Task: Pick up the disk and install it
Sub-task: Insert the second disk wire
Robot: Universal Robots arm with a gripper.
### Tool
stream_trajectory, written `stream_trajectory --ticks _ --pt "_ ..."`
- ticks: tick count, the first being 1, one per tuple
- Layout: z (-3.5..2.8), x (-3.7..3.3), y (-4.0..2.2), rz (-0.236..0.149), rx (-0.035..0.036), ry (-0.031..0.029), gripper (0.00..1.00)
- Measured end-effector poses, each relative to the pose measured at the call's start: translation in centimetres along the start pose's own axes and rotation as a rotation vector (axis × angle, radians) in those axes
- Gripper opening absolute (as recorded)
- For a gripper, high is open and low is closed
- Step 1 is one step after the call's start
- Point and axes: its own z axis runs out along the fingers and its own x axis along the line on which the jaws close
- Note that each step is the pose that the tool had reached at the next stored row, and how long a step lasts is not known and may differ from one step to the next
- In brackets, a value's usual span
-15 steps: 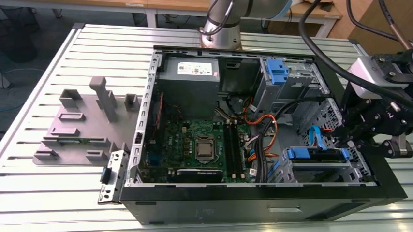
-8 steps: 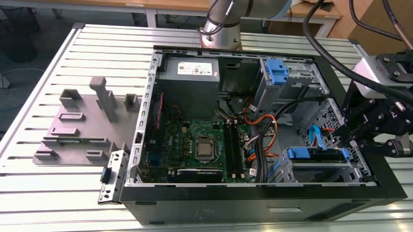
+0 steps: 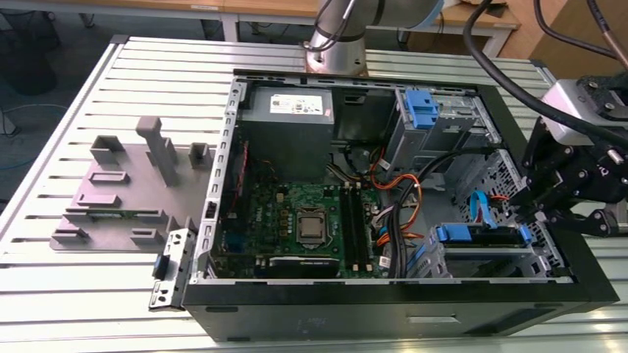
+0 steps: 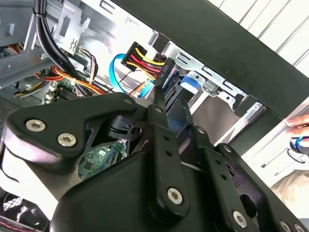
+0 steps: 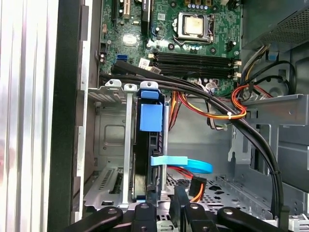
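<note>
One disk, standing on edge inside the metal drive bay of the open computer case, blue tab toward the motherboard. One pincer just beside the disk's outer end; part open, cannot tell whether it has hold.

Crowding the bay:
- one flat blue data cable, looping just beside the disk
- one bundle of orange, red and yellow wires
- one thick black cable run, crossing between bay and motherboard

One grey power supply at the case's opposite end. One grey fixture on the counter, right beside the case.
</note>
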Motion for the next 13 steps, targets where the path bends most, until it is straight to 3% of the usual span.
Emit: stream_trajectory --ticks 13 --pt "0.05 -0.45 -0.48 0.000 -0.0007 0.0000 0.29"
